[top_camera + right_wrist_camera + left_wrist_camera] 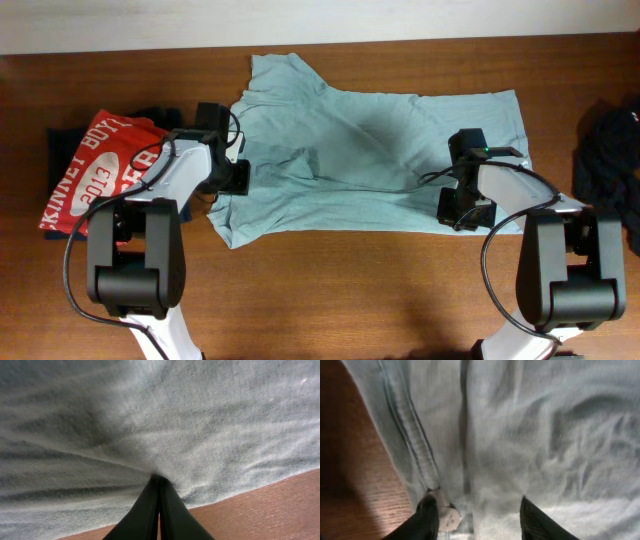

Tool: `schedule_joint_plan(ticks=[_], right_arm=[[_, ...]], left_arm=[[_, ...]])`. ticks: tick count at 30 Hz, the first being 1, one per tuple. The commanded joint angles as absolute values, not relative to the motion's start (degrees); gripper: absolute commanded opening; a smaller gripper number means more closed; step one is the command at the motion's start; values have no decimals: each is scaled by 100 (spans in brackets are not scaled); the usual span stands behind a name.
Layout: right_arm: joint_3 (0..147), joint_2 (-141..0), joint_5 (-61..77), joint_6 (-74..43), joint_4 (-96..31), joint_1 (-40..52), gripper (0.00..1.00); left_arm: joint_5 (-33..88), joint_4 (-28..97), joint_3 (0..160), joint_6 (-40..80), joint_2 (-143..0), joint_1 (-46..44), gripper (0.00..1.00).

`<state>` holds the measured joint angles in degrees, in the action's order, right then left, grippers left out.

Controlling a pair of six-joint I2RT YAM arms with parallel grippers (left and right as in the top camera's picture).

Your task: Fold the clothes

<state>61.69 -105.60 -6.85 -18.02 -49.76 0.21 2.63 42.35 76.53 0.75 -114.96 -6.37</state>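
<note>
From above, the t-shirt [370, 150] lies flat on the tabletop [350, 290], touching the left hand [235, 176] and the right hand [462, 212]; left wrist: the left hand [477, 506] is spread apart over it; right wrist: the right hand [159, 481] is clamped on it.

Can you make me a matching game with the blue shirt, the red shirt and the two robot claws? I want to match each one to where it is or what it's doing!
Things:
1. pale blue t-shirt
2. red t-shirt
3. left gripper
4. right gripper

Matches:
A. open, fingers apart
B. spread out in the middle
C. shut, pinching the pale blue t-shirt
D. lying off at the left side

Right pairs: 1-B, 2-D, 3-A, 4-C.
</note>
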Motion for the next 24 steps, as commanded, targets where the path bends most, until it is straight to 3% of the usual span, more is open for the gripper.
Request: schedule_joint_plan(ticks=[1,3,9,18,24], right_arm=[[6012,-10805,-950,-1872,-4925,-1,6],[6012,-10805,-950,-1874,-4923,-1,6],[6012,-10805,-952,-1874,-4925,-1,6],[6012,-10805,-952,-1874,-4923,-1,6],[6012,-10805,-952,-1874,-4923,-1,6]], left_arm=[[388,4222,7789,198,-11349,-622,53],[384,4195,7789,196,-11356,-624,48],[388,4082,7701,198,-11356,-624,21],[388,3612,7376,193,-11367,-624,18],[388,3529,7354,174,-11367,-624,10]])
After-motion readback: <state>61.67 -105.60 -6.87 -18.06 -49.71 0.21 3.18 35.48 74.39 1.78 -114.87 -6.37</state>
